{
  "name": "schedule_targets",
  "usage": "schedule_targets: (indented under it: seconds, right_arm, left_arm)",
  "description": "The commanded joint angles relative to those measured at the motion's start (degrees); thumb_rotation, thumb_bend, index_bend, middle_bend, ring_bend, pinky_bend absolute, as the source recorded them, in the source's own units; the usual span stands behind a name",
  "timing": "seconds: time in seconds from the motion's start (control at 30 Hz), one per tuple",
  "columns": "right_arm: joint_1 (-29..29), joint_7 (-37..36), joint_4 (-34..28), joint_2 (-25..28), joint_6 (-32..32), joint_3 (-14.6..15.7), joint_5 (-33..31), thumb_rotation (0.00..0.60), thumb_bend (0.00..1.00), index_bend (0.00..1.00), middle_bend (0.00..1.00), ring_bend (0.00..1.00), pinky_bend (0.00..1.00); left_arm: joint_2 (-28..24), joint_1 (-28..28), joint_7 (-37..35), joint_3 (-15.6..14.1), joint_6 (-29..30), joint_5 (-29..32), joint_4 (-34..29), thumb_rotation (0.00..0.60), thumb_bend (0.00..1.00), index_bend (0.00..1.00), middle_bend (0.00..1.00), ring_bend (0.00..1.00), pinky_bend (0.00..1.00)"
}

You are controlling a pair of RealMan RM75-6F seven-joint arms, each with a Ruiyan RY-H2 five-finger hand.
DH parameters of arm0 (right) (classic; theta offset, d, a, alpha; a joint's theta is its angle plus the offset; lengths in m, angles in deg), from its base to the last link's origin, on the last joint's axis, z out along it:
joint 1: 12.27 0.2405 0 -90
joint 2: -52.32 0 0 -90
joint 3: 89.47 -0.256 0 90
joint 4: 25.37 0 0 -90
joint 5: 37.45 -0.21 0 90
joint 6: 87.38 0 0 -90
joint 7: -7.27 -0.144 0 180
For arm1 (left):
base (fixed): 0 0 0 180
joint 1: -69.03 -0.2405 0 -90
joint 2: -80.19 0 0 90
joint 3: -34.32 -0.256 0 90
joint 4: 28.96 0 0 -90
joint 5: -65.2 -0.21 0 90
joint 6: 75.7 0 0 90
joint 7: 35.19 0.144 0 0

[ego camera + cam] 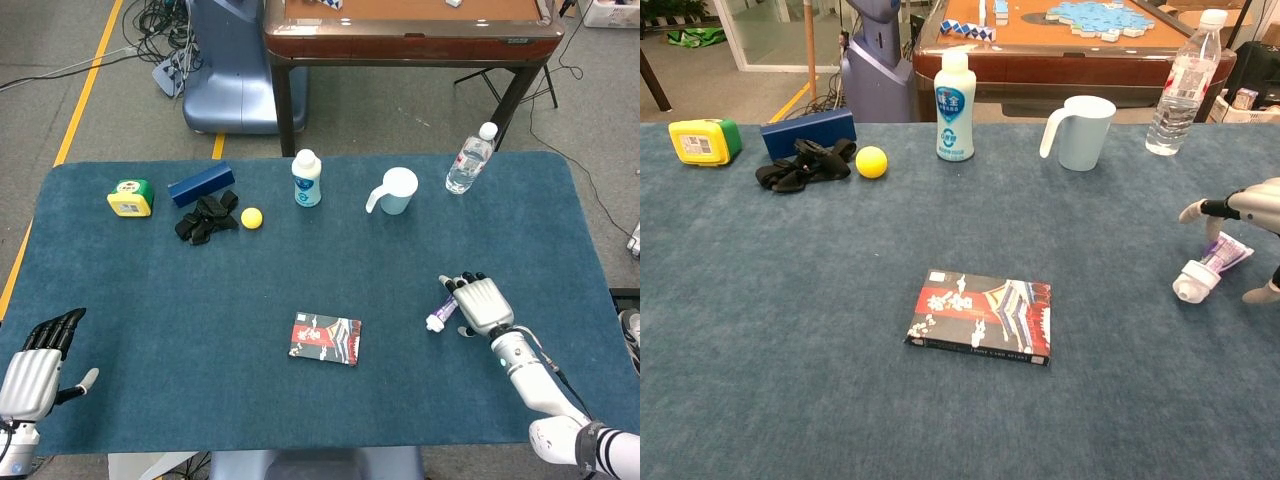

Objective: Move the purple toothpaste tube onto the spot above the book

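The purple toothpaste tube [441, 309] is at the right of the blue table, its white cap [1189, 286] pointing down towards the front left. My right hand [482, 305] is at the tube's tail end, with fingers [1206, 209] over it and the thumb [1264, 293] beside it. The book [325, 338], dark with a red and white cover, lies flat near the table's middle front, also in the chest view [982, 316], well left of the tube. My left hand [35, 368] hangs at the front left corner, fingers apart and holding nothing.
Along the back stand a yellow-green box [131, 197], a blue box [201, 184], a black bundle [206, 217], a yellow ball [251, 217], a white bottle [307, 179], a pale mug [396, 191] and a water bottle [468, 160]. Blue cloth [330, 270] lies behind the book.
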Motion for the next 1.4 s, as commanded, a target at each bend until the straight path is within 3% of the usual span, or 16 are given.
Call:
schedule_targets:
  seconds: [0.03,0.67,1.0,1.17,1.4]
  right_arm:
    - [0.38,-0.14,1.17,-0.94,-0.08,-0.51,-0.34,0.6,0.04,0.16,0.31,0.19,0.24]
    - [1.38,2.39,5.21,-3.36,-0.69,-1.61,-3.66,0.6,0.04,0.21,0.34,0.2,0.24]
    - [1.3,-0.75,5.86,-2.88,0.34,1.32,4.59,0.6,0.15,0.26,0.34,0.2,0.24]
    - [0.93,-1.2,5.27,-2.39,0.7,1.92,5.94,0.6,0.15,0.3,0.34,0.21,0.24]
    - [-0.16,-1.91,5.57,-2.43,1.44,2.68,7.01,0.6,0.24,0.4,0.39,0.24,0.24]
  left_arm:
    - [0.0,-0.04,-0.04,-0.03,0.05,-0.05,0.03,0.6,0.22,0.0,0.08,0.1,0.09]
    - [-0.22,-0.1,-0.37,0.03,-0.17,0.24,0.32,0.6,0.22,0.0,0.08,0.1,0.09]
    - [-0.18,0.02,-0.07,0.08,-0.27,0.18,0.01,0.6,0.22,0.0,0.08,0.1,0.09]
    - [-0.2,-0.07,-0.2,0.09,-0.11,0.18,0.02,0.6,0.22,0.0,0.08,0.1,0.09]
    - [-0.07,-0.07,-0.61,0.06,-0.11,0.06,0.42,0.6,0.22,0.0,0.08,0.1,0.09]
